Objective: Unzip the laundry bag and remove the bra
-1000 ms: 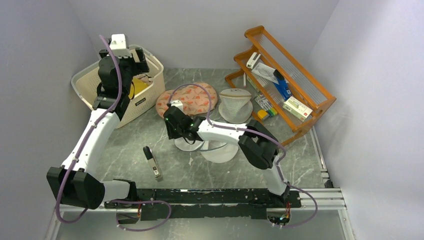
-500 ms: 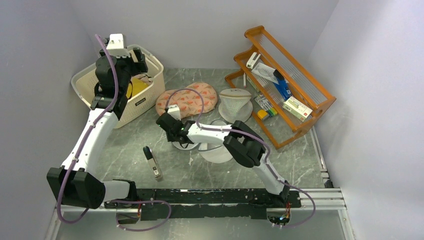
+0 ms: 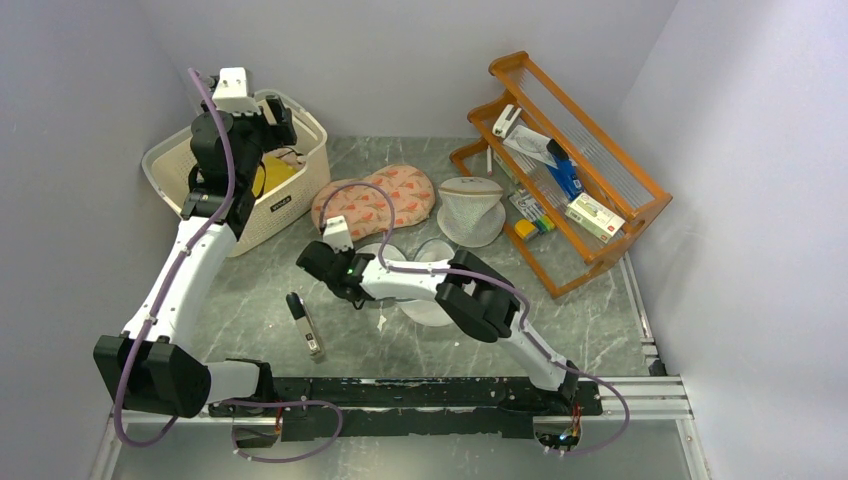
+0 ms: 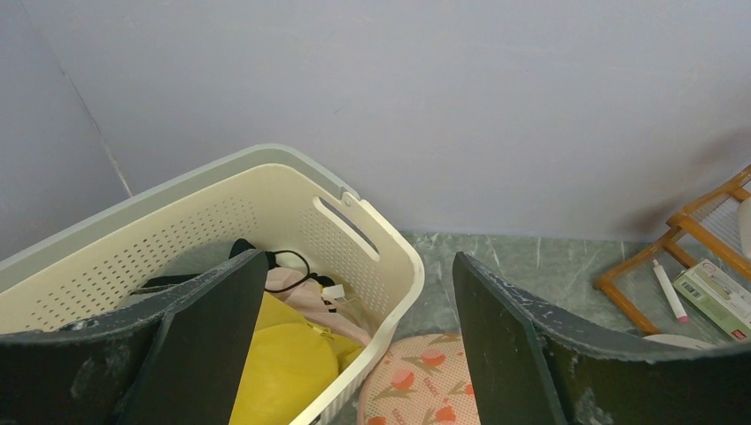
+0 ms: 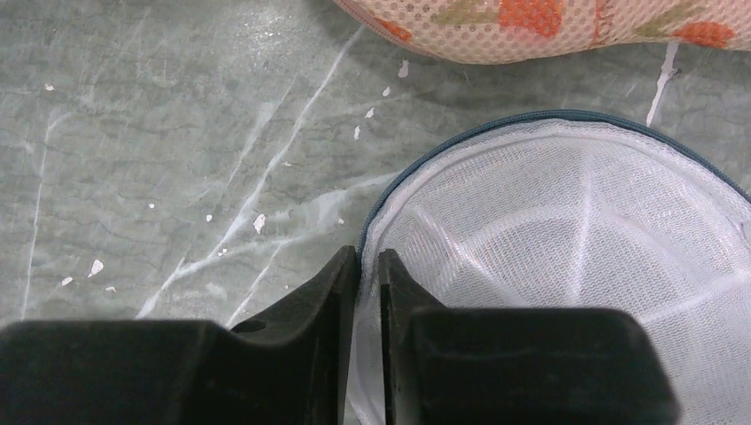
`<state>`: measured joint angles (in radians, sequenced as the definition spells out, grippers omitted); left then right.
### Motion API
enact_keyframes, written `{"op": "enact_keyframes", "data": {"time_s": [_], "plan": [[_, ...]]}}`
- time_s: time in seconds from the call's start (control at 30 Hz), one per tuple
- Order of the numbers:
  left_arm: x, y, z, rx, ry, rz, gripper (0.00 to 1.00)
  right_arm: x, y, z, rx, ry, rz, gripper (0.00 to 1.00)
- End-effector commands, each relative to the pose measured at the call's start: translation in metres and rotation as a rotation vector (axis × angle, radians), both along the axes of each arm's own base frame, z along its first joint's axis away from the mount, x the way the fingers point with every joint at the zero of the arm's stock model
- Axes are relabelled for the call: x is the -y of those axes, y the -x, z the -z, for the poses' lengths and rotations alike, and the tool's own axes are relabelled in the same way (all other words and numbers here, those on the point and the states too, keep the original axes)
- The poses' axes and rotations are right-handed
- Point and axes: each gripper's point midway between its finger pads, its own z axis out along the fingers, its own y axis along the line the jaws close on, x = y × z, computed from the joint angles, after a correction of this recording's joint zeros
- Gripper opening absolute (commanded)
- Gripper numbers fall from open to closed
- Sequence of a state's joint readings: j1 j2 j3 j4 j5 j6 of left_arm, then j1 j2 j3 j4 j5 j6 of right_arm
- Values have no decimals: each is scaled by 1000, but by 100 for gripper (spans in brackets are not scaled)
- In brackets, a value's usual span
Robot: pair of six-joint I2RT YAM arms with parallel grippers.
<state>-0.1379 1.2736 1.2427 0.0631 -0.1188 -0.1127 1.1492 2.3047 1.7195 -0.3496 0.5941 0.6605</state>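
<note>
The laundry bag (image 3: 428, 310) is a white round mesh bag with a teal zip rim, lying flattened on the table under my right arm. In the right wrist view it (image 5: 567, 266) fills the right half. My right gripper (image 5: 369, 266) is closing on the bag's rim at its left edge, with mesh between the fingers. In the top view the right gripper (image 3: 340, 283) sits at the bag's left side. My left gripper (image 4: 359, 261) is open and empty, held high over the cream basket (image 4: 390, 257); it also shows in the top view (image 3: 275, 110). No bra shows.
A peach tulip-print mesh pad (image 3: 375, 198) lies behind the bag. A white cone-shaped mesh bag (image 3: 470, 210) stands at the back. A wooden rack (image 3: 575, 150) is at the right. The cream basket (image 3: 165, 160) holds yellow and pink cloth. A black stick-like object (image 3: 305, 322) lies front left.
My right gripper has moved down onto the bag's rim. The left arm has hardly moved.
</note>
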Motion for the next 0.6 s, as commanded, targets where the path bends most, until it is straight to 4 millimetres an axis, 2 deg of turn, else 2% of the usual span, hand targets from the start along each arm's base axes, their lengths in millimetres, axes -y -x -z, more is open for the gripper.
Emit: {"op": "enact_keyframes", "data": {"time_s": [0.0, 0.1, 0.13, 0.2, 0.33, 0.47, 0.57], "plan": [[1, 3, -23, 55, 14, 22, 88, 14, 13, 15, -88, 76, -52, 14], [1, 2, -21, 54, 13, 22, 88, -9, 12, -26, -64, -63, -96, 6], [0, 2, -21, 53, 12, 19, 88, -15, 12, -48, -44, -124, -118, 3], [0, 1, -19, 47, 9, 16, 88, -19, 15, -79, -18, -224, -140, 0], [0, -1, -15, 41, 8, 15, 88, -10, 25, -143, 7, -447, -179, 0], [1, -2, -15, 37, 11, 20, 87, 10, 38, -194, 35, -678, -218, 0], [2, -1, -17, 44, 10, 21, 87, 24, 49, -225, 41, -838, -248, 0]]}}
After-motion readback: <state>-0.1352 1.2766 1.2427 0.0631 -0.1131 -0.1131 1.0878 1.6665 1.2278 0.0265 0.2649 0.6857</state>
